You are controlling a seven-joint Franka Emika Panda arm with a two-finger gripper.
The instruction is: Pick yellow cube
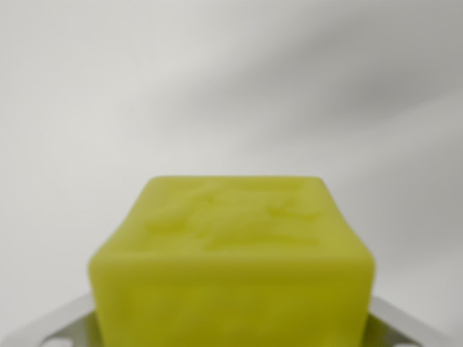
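Near bottom centre of wrist view, blurred yellow cube (231,264) with embossed top, grey gripper (231,329) parts flanking both lower corners, grip state unclear, pale worktop (217,87) beyond.

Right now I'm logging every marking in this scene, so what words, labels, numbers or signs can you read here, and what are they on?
No readable text anywhere.
Yellow cube: its top face carries a raised relief, too blurred to tell whether it is a letter, number or picture.
Pale hand parts at the lower corners: no marking visible.
Background surface: plain, no marking.
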